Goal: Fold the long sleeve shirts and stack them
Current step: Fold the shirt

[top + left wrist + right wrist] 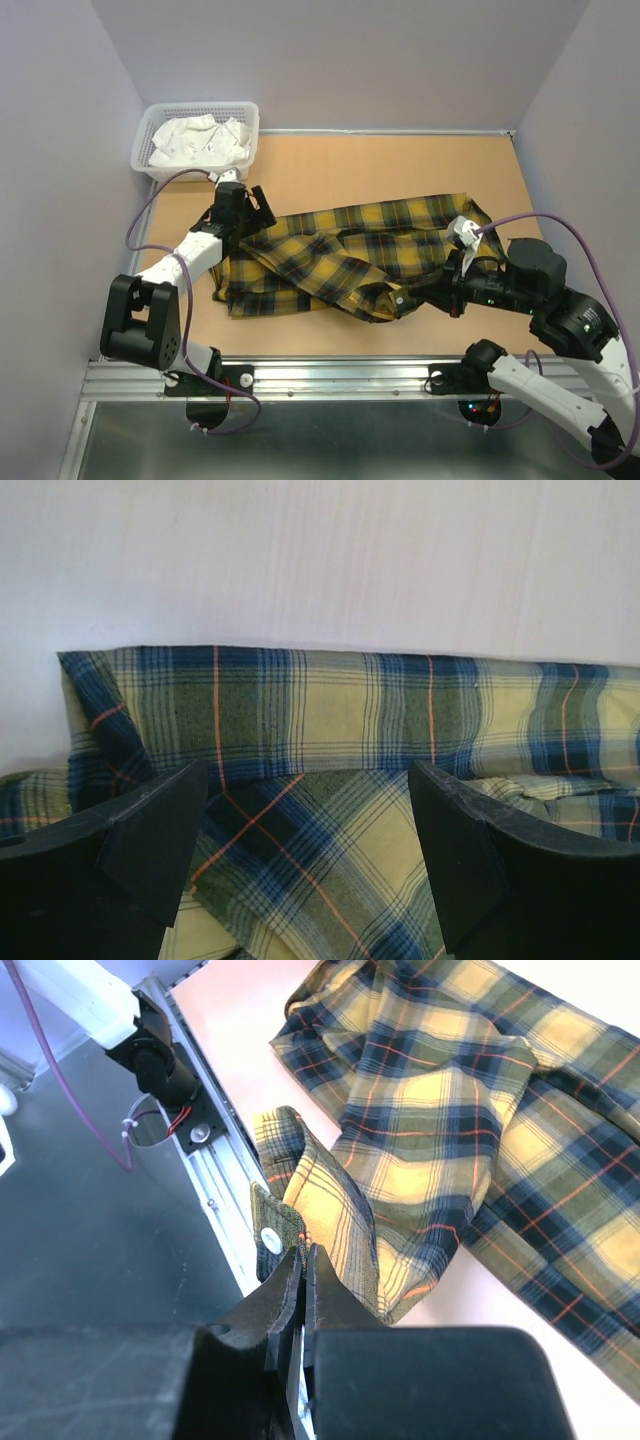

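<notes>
A yellow plaid long sleeve shirt (350,250) lies crumpled across the middle of the table. My left gripper (252,220) hovers over the shirt's left end. In the left wrist view it (310,825) is open, its two black fingers (150,845) standing wide apart over plaid cloth (300,720) with nothing pinched. My right gripper (412,298) is at the shirt's near right part. In the right wrist view it (305,1255) is shut on a sleeve cuff (275,1225) with a white button (271,1241), and the cuff is lifted off the table.
A white basket (148,150) holding white cloth (200,140) stands at the back left corner. Grey walls close the table on three sides. A metal rail (330,375) runs along the near edge by the arm bases.
</notes>
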### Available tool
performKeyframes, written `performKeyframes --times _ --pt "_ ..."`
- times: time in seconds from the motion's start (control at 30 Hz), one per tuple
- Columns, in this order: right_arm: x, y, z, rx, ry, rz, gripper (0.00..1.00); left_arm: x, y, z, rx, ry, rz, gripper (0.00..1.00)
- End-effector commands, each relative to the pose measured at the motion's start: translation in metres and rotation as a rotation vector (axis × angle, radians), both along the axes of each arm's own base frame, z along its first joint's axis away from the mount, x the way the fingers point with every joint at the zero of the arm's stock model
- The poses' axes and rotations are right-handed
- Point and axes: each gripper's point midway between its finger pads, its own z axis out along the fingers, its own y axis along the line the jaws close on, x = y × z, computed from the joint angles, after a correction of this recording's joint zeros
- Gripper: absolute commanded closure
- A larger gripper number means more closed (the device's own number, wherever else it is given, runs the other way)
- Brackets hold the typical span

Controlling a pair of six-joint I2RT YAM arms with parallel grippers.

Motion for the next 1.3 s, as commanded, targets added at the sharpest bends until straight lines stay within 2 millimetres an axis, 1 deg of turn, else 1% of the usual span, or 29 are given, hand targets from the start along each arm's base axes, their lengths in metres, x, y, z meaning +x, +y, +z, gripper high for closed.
performKeyframes --times 0.0,0.07,0.1,0.17,0.2,0.3,0.4,0.47,0.5,0.6,0.63,0.67,0.73,0.77,0.83,0.87,0.9,0.93,0.97,1.0,1.03,1.1,1.13,1.2,1.23,1.27 --pt "-0.003 -0.010 0.021 0.026 -0.027 -0.050 0.99 0.013 -0.010 0.006 -0.013 -0.032 0.023 0.10" --pt "0.001 -0.015 0.021 0.020 -0.032 -0.090 0.99 0.008 -0.010 -0.010 -0.013 0.009 0.037 0.12" --pt "0.003 -0.016 0.020 0.016 -0.032 -0.106 0.99 0.002 -0.007 -0.021 -0.013 0.034 0.051 0.14" --pt "0.011 -0.020 0.019 0.007 -0.031 -0.156 0.99 -0.003 0.000 -0.034 -0.005 0.063 0.097 0.18" --pt "0.015 -0.020 0.018 0.000 -0.029 -0.173 0.99 -0.009 0.003 -0.044 0.003 0.086 0.113 0.20" --pt "0.025 -0.023 0.018 -0.014 -0.033 -0.225 0.99 -0.020 0.010 -0.059 0.015 0.128 0.149 0.21" --pt "0.038 -0.023 0.022 -0.031 -0.036 -0.274 0.99 -0.028 0.011 -0.072 0.023 0.164 0.148 0.21" --pt "0.049 -0.024 0.029 -0.034 -0.046 -0.316 0.99 -0.031 0.014 -0.077 0.036 0.180 0.154 0.21" --pt "0.056 -0.020 0.031 -0.038 -0.045 -0.327 0.99 -0.033 0.016 -0.080 0.048 0.191 0.156 0.21" --pt "0.077 -0.019 0.039 -0.031 -0.065 -0.403 0.99 -0.034 0.017 -0.082 0.060 0.200 0.149 0.20" --pt "0.088 -0.018 0.037 -0.045 -0.057 -0.447 0.99 -0.034 0.017 -0.082 0.067 0.204 0.144 0.20" --pt "0.100 -0.020 0.043 -0.040 -0.071 -0.501 0.99 -0.034 0.017 -0.082 0.071 0.204 0.141 0.20" --pt "0.115 -0.021 0.048 -0.045 -0.076 -0.567 0.99 -0.033 0.017 -0.080 0.077 0.201 0.130 0.19" --pt "0.130 -0.021 0.049 -0.062 -0.075 -0.623 0.99 -0.033 0.016 -0.079 0.083 0.199 0.116 0.18" --pt "0.145 -0.020 0.050 -0.075 -0.076 -0.677 0.99 -0.031 0.013 -0.075 0.086 0.192 0.090 0.17" --pt "0.154 -0.025 0.052 -0.082 -0.084 -0.733 0.99 -0.031 0.013 -0.075 0.099 0.190 0.064 0.17" --pt "0.166 -0.022 0.049 -0.103 -0.077 -0.768 0.99 -0.028 0.011 -0.073 0.104 0.184 0.050 0.17" --pt "0.174 -0.028 0.049 -0.112 -0.083 -0.832 0.99 -0.027 0.010 -0.073 0.104 0.185 0.037 0.17" --pt "0.185 -0.025 0.041 -0.145 -0.073 -0.861 0.99 -0.027 0.009 -0.073 0.118 0.187 0.020 0.17" --pt "0.191 -0.028 0.038 -0.161 -0.073 -0.893 0.99 -0.026 0.008 -0.074 0.117 0.189 0.014 0.17" --pt "0.198 -0.032 0.040 -0.170 -0.082 -0.940 0.99 -0.028 0.007 -0.077 0.118 0.202 0.002 0.17" --pt "0.210 -0.036 0.031 -0.207 -0.073 -0.990 0.99 -0.027 0.005 -0.076 0.116 0.202 -0.013 0.17" --pt "0.220 -0.035 0.020 -0.239 -0.054 -1.004 0.99 -0.027 0.003 -0.076 0.113 0.201 -0.018 0.17" --pt "0.234 -0.046 0.012 -0.237 -0.012 -1.048 0.99 -0.027 0.002 -0.077 0.108 0.205 -0.029 0.16" --pt "0.243 -0.043 -0.001 -0.242 0.033 -1.042 0.99 -0.030 0.002 -0.079 0.113 0.227 -0.034 0.16" --pt "0.249 -0.048 -0.008 -0.242 0.058 -1.056 0.99 -0.030 0.002 -0.079 0.111 0.234 -0.034 0.16"
